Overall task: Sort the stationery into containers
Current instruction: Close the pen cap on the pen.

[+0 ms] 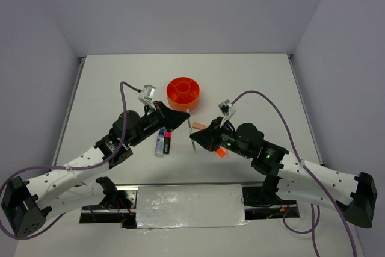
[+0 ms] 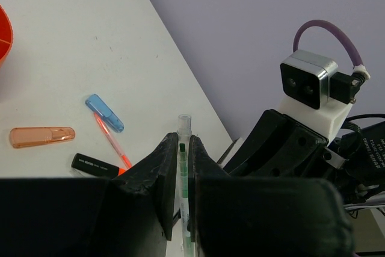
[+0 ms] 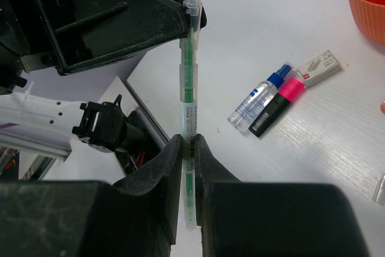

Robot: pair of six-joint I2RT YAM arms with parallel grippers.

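Above the worktop (image 1: 252, 82), left pincer (image 2: 186, 144) and right pincer (image 3: 189, 141) both clamp one thin pen (image 3: 188, 88); blue-capped bottle (image 3: 258, 97) and pink-black highlighter (image 3: 278, 105) lie nearby.

Pen (image 1: 191, 129) just before organiser (image 1: 183, 91); bottle (image 1: 159, 143), highlighter (image 1: 168, 142) side by side left of pen, seemingly touching.

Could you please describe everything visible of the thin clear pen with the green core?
The slim clear plastic pen with a green core has a transparent cap at one end and small print on its barrel. It is straight and intact. The left arm's black fingers clamp it near the capped end, the right arm's black fingers near the other, so it spans between them, seemingly above the white table.
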